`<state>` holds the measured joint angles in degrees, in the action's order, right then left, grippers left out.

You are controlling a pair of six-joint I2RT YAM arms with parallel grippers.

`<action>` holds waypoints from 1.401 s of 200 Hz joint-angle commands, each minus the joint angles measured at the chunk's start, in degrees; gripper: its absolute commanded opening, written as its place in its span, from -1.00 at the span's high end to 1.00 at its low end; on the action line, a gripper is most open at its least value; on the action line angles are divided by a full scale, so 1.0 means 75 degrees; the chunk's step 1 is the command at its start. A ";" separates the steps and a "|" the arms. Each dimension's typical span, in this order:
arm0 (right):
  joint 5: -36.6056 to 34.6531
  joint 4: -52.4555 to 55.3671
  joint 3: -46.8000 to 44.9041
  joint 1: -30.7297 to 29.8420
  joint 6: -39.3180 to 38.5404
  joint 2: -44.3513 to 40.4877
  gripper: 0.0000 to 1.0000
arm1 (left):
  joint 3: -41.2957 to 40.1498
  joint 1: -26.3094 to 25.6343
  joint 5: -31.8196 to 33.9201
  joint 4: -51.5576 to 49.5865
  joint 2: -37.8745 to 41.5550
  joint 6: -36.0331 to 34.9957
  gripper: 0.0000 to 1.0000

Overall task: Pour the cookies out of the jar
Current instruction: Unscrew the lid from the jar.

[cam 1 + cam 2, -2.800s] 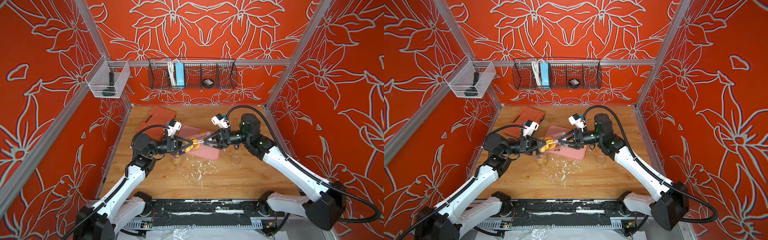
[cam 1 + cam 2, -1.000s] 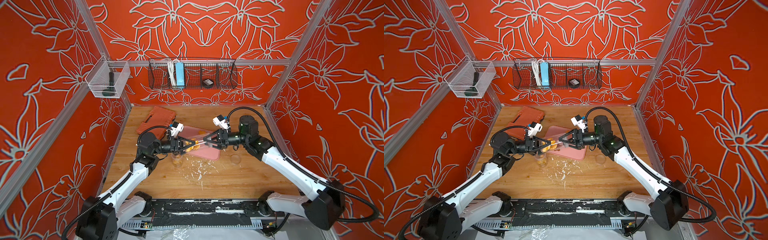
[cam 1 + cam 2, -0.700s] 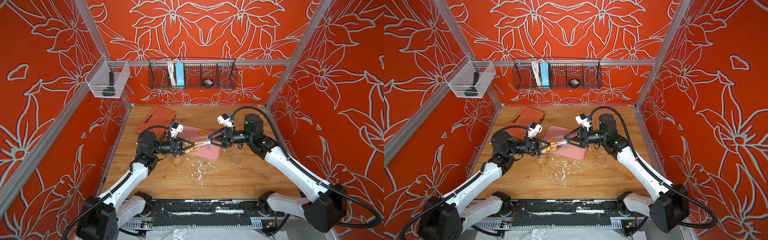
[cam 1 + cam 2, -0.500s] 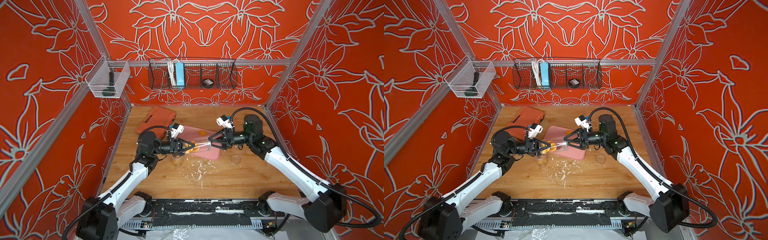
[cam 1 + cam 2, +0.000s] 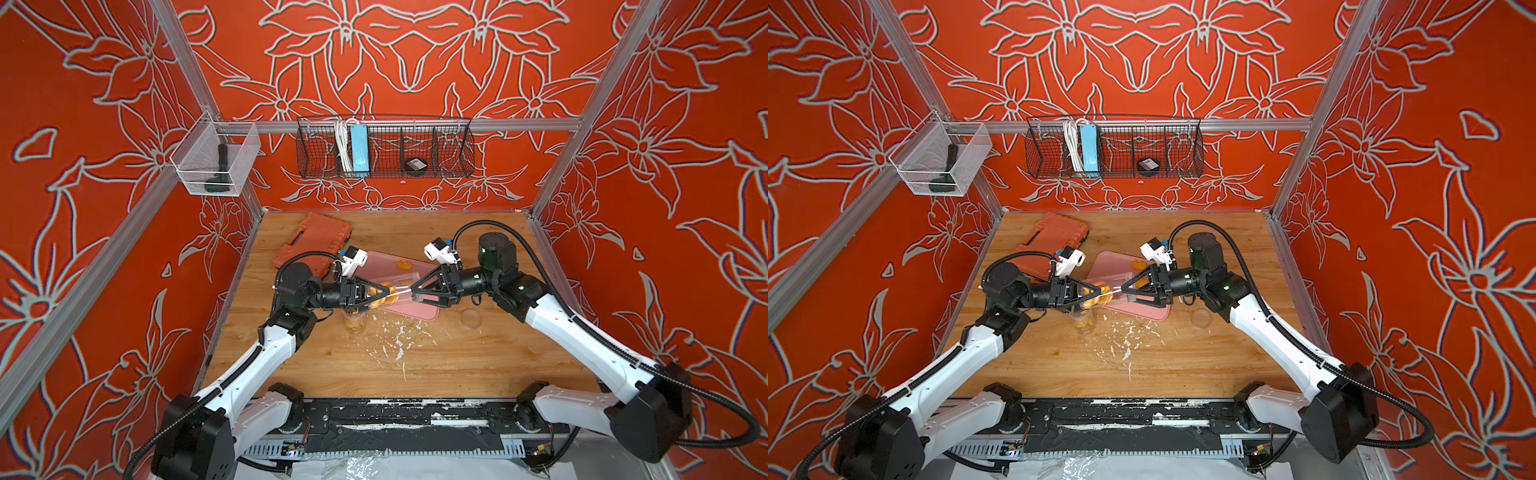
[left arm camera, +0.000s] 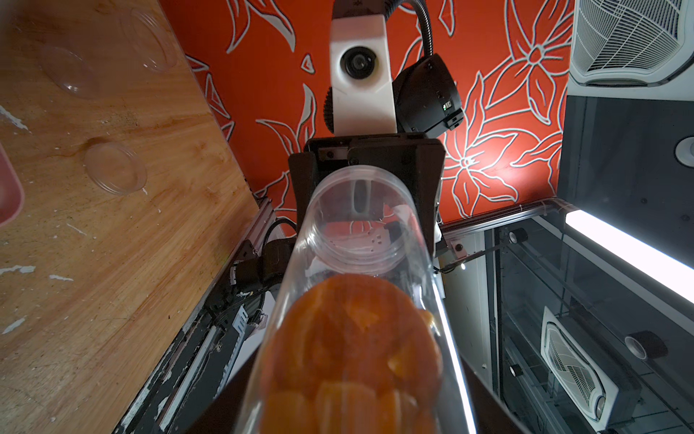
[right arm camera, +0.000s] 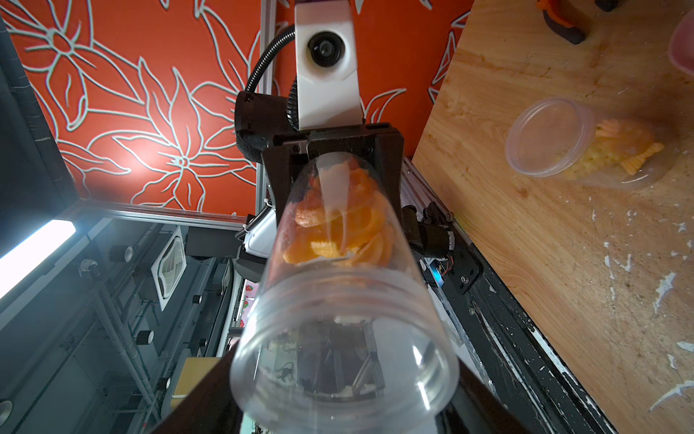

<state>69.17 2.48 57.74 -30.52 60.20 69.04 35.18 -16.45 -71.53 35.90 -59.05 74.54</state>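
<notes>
Clamping jar: left hand | right hand: grip unclear | tub: right wrist, not left

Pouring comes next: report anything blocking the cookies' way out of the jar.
No lid: the jar is open-mouthed, cookies at its closed end. Only the right gripper stands at the mouth, jaws flanking the rim. The pink tray lies below.

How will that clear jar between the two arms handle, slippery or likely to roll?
Probably light and fairly stiff: the jar is clear plastic, held level by the left pincer at its base. Its smooth round wall looks slippery and would likely roll if laid down. The loose cookies should shift when it tilts.
</notes>
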 commanded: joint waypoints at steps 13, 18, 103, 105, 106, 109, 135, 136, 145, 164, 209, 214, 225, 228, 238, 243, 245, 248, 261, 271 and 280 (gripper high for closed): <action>0.0094 -0.0178 0.0118 -0.0009 -0.0080 -0.0099 -0.61 | 0.0222 0.0049 -0.0213 0.0103 0.0185 -0.0031 0.04; 0.0085 -0.0170 0.0118 -0.0011 -0.0079 -0.0099 -0.61 | 0.0222 0.0048 -0.0213 0.0094 0.0193 -0.0041 0.04; 0.0103 -0.0233 0.0048 -0.0006 -0.0098 -0.0217 -0.45 | 0.0242 0.0048 -0.0236 -0.0034 0.0221 -0.0136 0.06; 0.0105 -0.0236 0.0057 -0.0008 -0.0104 -0.0217 -0.46 | 0.0237 0.0051 -0.0237 -0.0045 0.0227 -0.0141 0.05; 0.0106 -0.0236 0.0058 -0.0002 -0.0105 -0.0222 -0.46 | 0.0240 0.0050 -0.0237 -0.0049 0.0229 -0.0147 0.06; 0.0106 -0.0237 0.0060 0.0001 -0.0105 -0.0210 -0.47 | 0.0237 0.0049 -0.0237 -0.0071 0.0232 -0.0159 0.06; 0.0083 -0.0302 0.0060 -0.0006 -0.0076 -0.0193 -0.50 | 0.0212 0.0048 -0.0237 -0.0180 0.0256 -0.0224 0.06; 0.0083 -0.0311 0.0060 -0.0001 -0.0073 -0.0187 -0.50 | 0.0210 0.0048 -0.0237 -0.0181 0.0256 -0.0224 0.06; 0.0070 -0.0373 0.0048 0.0002 -0.0016 -0.0193 -0.50 | 0.0208 0.0048 -0.0247 -0.0181 0.0256 -0.0223 0.06; 0.0085 -0.0456 0.0060 -0.0001 0.0032 -0.0175 -0.48 | 0.0219 0.0048 -0.0248 -0.0193 0.0256 -0.0232 0.07; 0.0105 -0.0471 0.0025 0.0001 -0.0002 -0.0204 -0.32 | 0.0295 0.0048 -0.0272 -0.0351 0.0244 -0.0360 0.09; 0.0106 -0.0471 0.0025 -0.0001 -0.0031 -0.0202 -0.30 | 0.0301 0.0048 -0.0272 -0.0395 0.0254 -0.0394 0.10; 0.0100 -0.0440 0.0036 -0.0001 -0.0105 -0.0204 -0.28 | 0.0313 0.0048 -0.0272 -0.0427 0.0256 -0.0411 0.10; 0.0095 -0.0419 0.0036 0.0000 -0.0142 -0.0197 -0.28 | 0.0303 0.0048 -0.0272 -0.0427 0.0256 -0.0409 0.11; 0.0060 -0.0277 0.0087 -0.0001 -0.0338 -0.0194 -0.26 | 0.0301 0.0043 -0.0272 -0.0439 0.0256 -0.0422 0.11; 0.0048 -0.0175 0.0137 0.0003 -0.0477 -0.0181 -0.25 | 0.0292 0.0046 -0.0278 -0.0459 0.0256 -0.0434 0.11; 0.0048 -0.0122 0.0149 0.0000 -0.0526 -0.0172 -0.24 | 0.0296 0.0054 -0.0276 -0.0473 0.0256 -0.0444 0.11; 0.0047 -0.0041 0.0178 0.0002 -0.0624 -0.0161 -0.24 | 0.0297 0.0055 -0.0282 -0.0499 0.0256 -0.0449 0.11; 0.0056 0.0178 0.0292 0.0041 -0.0843 -0.0107 -0.24 | 0.0291 0.0059 -0.0283 -0.0572 0.0256 -0.0502 0.12; 0.0077 -0.0008 0.0306 0.0059 -0.0681 -0.0025 -0.33 | 0.0294 0.0055 -0.0292 -0.0571 0.0256 -0.0505 0.12; 0.0106 -0.0289 0.0295 0.0048 -0.0457 0.0033 -0.40 | 0.0292 0.0049 -0.0301 -0.0580 0.0256 -0.0504 0.13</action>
<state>69.47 3.18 57.98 -30.46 57.69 68.99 36.01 -16.45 -72.12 32.10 -57.91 70.48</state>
